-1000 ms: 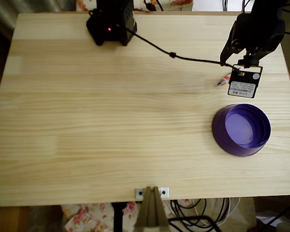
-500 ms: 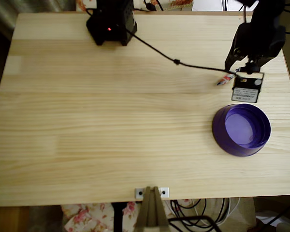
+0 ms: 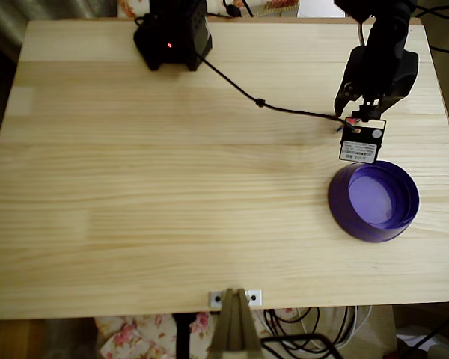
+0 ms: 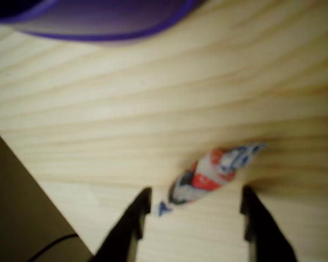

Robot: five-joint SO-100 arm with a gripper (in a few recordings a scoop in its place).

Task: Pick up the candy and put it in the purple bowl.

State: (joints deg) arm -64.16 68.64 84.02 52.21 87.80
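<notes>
A: Log the surface first. What are you working on?

B: You have a pale wooden table point(image 3: 172, 187) made of joined planks, grain running left to right in the overhead view. A black box point(image 3: 172, 34) with a small red light sits at the far edge, and a black cable point(image 3: 284, 111) runs from it across the boards toward the arm. Two small metal fittings point(image 3: 236, 298) sit at the near edge.

A: And the room around it?

B: Little to record. You can see flowered cloth point(image 3: 146, 333) and loose wires point(image 3: 314, 333) below the near edge, and dark floor at the left side.

A: Claw state?

B: Your claw point(image 4: 194, 210) is parted, fingers point(image 4: 134, 226) standing either side of the candy point(image 4: 210, 172) in the wrist view, with table showing between each finger and the wrapper. It grips nothing. From overhead the claw point(image 3: 353, 121) sits under the dark arm, with a labelled white tag point(image 3: 359, 143) just below it.

A: Position of the candy?

B: It lies on the table, tilted, between the fingertips and slightly beyond them in the wrist view. Overhead, only a red and blue sliver of candy point(image 3: 347, 122) shows beside the arm.

A: The bowl?

B: The purple bowl point(image 3: 373, 200) stands upright near the right edge, close to the candy but apart from it. In the wrist view its rim point(image 4: 98, 24) crosses the top.
</notes>
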